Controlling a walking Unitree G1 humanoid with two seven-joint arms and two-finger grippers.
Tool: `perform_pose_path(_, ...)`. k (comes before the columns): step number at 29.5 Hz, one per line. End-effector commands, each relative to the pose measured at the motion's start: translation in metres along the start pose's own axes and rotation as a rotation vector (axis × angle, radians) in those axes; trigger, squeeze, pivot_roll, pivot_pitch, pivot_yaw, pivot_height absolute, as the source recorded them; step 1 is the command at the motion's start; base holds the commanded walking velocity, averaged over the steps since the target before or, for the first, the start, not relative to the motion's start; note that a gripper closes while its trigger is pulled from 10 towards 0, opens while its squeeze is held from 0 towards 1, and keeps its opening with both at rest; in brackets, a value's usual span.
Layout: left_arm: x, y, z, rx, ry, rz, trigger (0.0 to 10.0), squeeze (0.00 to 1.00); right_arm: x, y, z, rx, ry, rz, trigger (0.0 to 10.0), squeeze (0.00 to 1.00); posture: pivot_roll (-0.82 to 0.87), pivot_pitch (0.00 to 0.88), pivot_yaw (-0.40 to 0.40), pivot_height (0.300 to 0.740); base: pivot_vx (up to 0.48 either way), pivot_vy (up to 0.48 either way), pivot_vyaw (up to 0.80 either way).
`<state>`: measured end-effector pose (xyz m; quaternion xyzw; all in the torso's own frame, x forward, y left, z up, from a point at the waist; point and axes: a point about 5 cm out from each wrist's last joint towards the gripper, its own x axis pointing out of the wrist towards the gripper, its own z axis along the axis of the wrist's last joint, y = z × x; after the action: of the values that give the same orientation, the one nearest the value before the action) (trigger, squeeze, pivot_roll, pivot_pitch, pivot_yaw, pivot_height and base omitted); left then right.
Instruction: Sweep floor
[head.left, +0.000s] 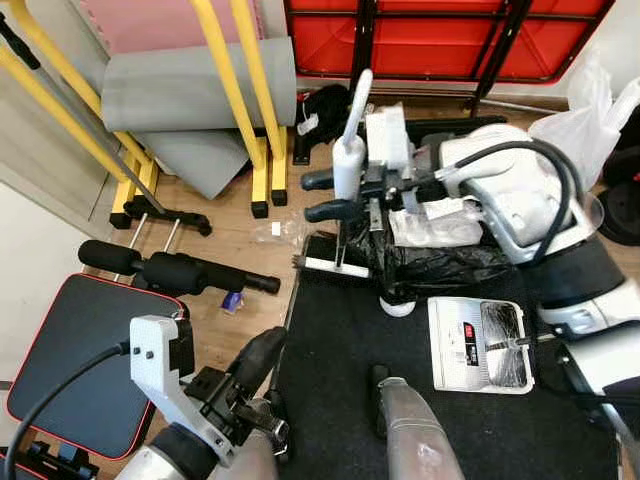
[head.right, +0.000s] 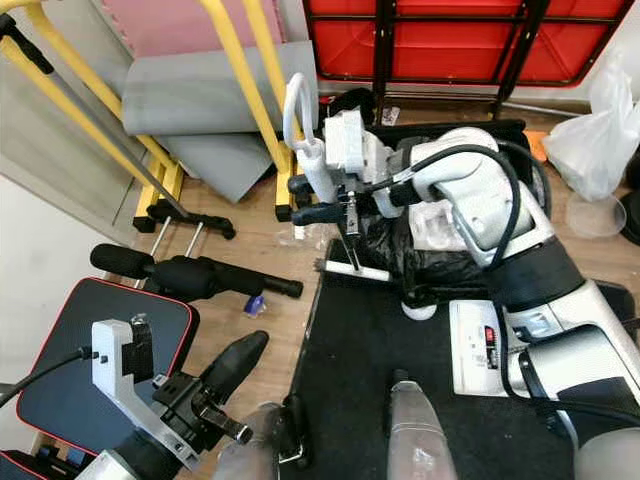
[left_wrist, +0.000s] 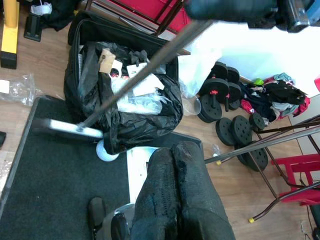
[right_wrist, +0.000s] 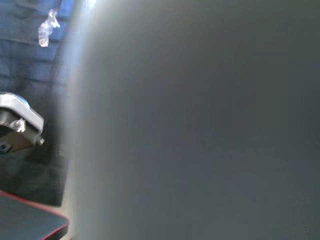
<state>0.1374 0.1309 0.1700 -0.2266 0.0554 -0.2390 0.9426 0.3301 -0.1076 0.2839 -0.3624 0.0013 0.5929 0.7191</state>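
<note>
So here the right gripper (head.left: 322, 196) has its jaws clamped across the white handle of the broom (head.left: 347, 160), up near the top where the grip loop is. The thin shaft drops straight down from there and the pale brush head (head.left: 335, 266) rests at the 12 o'clock edge of the black floor mat (head.left: 400, 400), right where mat meets wood floor (head.left: 225, 245). Holding it that high makes sense to me: you get a long lever, so the head can be dragged across the mat with small wrist moves.

The left gripper (head.left: 258, 358) hangs low at about 7 o'clock in the head view, jaws pressed together and holding nothing, just parked out of the broom's path.

The dustpan (head.left: 480, 345) lies flat on the mat at about 4 o'clock from the brush head, near it but not touching, mouth open and ready for whatever gets pushed over. The black rubbish bag (left_wrist: 125, 107) sits in its bin just past the brush head at roughly 2 o'clock, handy for tipping out later. A crumpled clear wrapper (head.left: 280, 232) lies on the wood at 10 o'clock of the head, probably the next thing to sweep in.
</note>
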Motion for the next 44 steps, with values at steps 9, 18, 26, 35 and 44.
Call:
perform_pose_path(9,-0.001,0.003,-0.005,-0.014,0.023,0.018,10.0,0.0,-0.017,-0.01,0.009,0.156,-0.026,0.027,10.0,0.0,-0.09,0.332,0.008,0.74,0.0,0.0,0.0)
perform_pose_path(18,0.0,0.003,-0.006,-0.016,0.02,0.017,10.0,0.0,-0.019,-0.015,0.022,0.254,-0.13,0.023,10.0,0.0,-0.09,0.329,0.007,0.74,0.0,0.0,0.0)
perform_pose_path(26,0.001,0.003,-0.006,-0.017,0.018,0.016,10.0,0.0,-0.017,-0.023,0.028,0.219,-0.185,-0.069,10.0,0.0,-0.1,0.324,0.004,0.74,0.0,0.0,0.0)
perform_pose_path(35,0.004,0.005,-0.007,-0.017,0.01,0.015,10.0,0.0,-0.008,-0.031,0.046,0.239,-0.362,-0.315,10.0,0.0,-0.1,0.304,-0.007,0.74,0.0,0.0,0.0)
perform_pose_path(44,0.008,0.007,-0.008,-0.019,0.003,0.01,10.0,0.0,-0.011,-0.015,0.039,0.235,-0.312,-0.194,10.0,0.0,-0.12,0.287,-0.012,0.74,0.0,0.0,0.0)
